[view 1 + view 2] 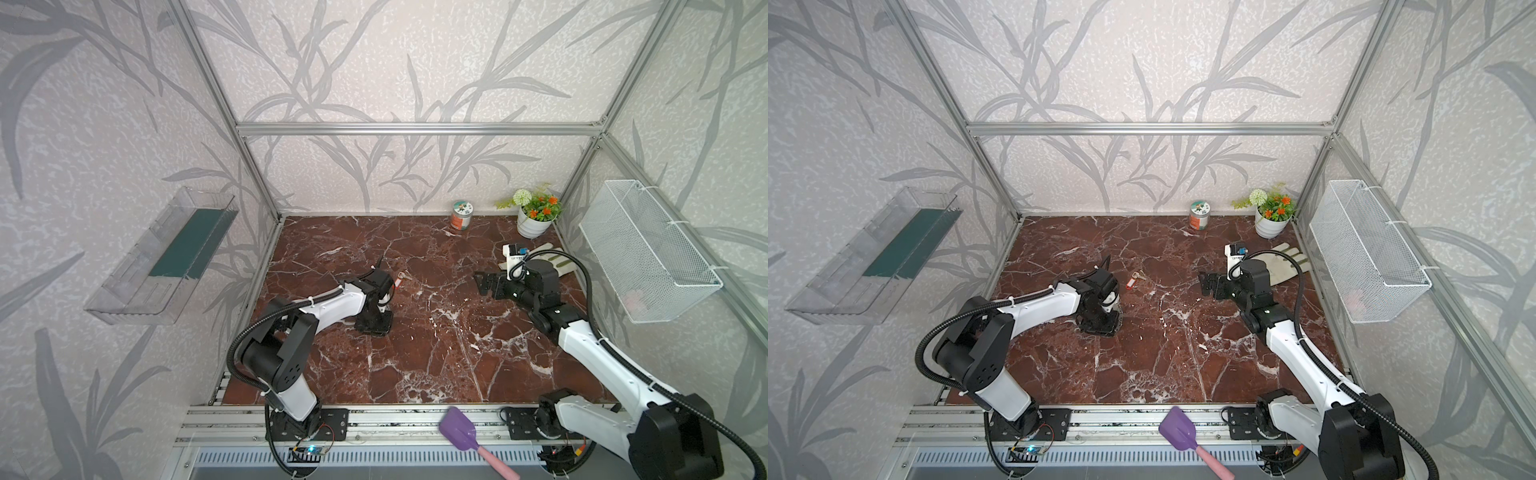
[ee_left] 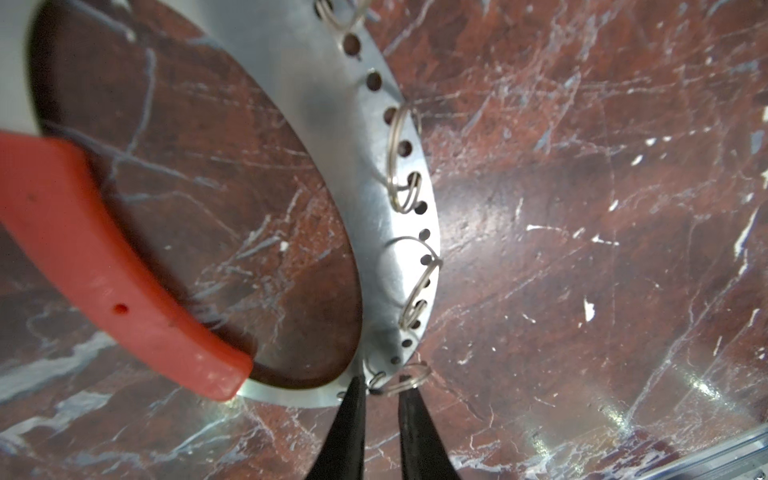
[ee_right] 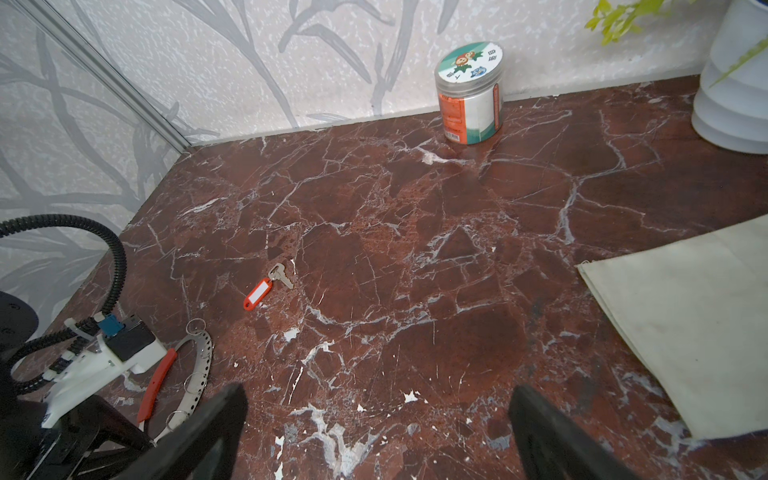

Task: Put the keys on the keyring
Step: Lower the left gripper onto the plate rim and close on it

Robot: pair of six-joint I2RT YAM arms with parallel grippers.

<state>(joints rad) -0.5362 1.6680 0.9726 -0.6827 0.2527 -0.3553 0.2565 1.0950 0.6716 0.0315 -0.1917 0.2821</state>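
Keys (image 3: 257,294) lie flat on surface (image 3: 457,249), near keyring (image 2: 374,166), not touching it. Tag looks light, thin, slick plastic. I expect it to skate, so I'd pinch across long edges. Keyring: thin stiff band, probably springy. Left claw (image 2: 381,381) nearly together, astride band edge; whether clamped, can't tell. Right claw (image 3: 374,432) spread wide, empty, well apart from keyring.

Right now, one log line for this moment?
left gripper: astride keyring band | right gripper: open, empty | keys: on table, unattached
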